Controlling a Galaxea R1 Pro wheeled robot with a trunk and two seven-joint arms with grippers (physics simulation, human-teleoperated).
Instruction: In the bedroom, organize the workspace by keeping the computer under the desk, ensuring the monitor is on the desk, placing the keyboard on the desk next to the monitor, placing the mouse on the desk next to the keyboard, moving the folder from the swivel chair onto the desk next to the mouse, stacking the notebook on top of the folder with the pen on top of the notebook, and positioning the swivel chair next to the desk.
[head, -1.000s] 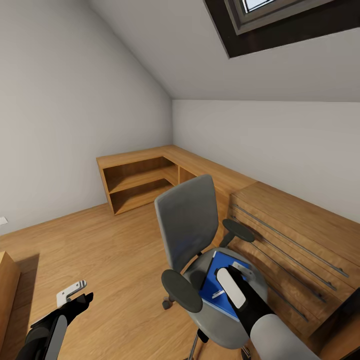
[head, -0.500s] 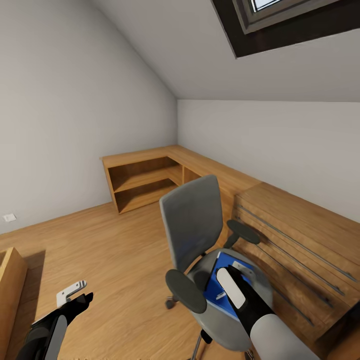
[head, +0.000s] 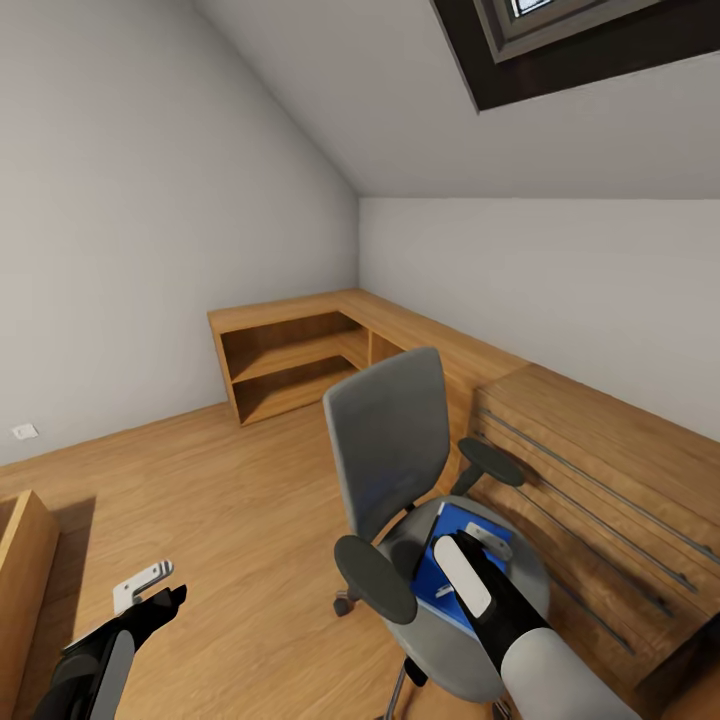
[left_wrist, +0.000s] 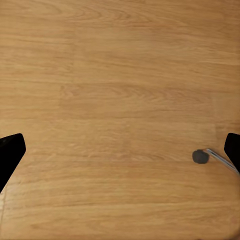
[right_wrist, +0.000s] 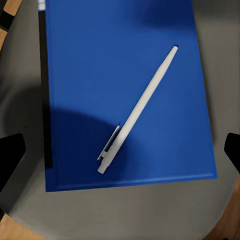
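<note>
The grey swivel chair (head: 388, 440) stands on the wooden floor, its back toward the room's corner. On its seat lies the blue folder (head: 447, 555), and the white pen (right_wrist: 140, 107) rests diagonally across the folder (right_wrist: 100, 60). My right gripper (head: 487, 545) hovers just above the folder. In the right wrist view this gripper (right_wrist: 121, 152) is open, its black fingertips (right_wrist: 10, 157) wide apart over the pen's clip end and touching nothing. My left gripper (head: 150, 590) hangs open over bare floor to the chair's left, its fingertips (left_wrist: 10, 155) holding nothing.
A low L-shaped wooden shelf unit (head: 290, 350) runs along the far walls. A light wooden drawer chest (head: 600, 470) stands right of the chair. Another wooden piece (head: 25, 550) sits at the left edge. A chair caster (left_wrist: 200, 156) shows near my left gripper.
The whole picture has slid slightly right, so the camera has turned a little. Both arms keep their pose, and the right gripper stays above the folder and pen.
</note>
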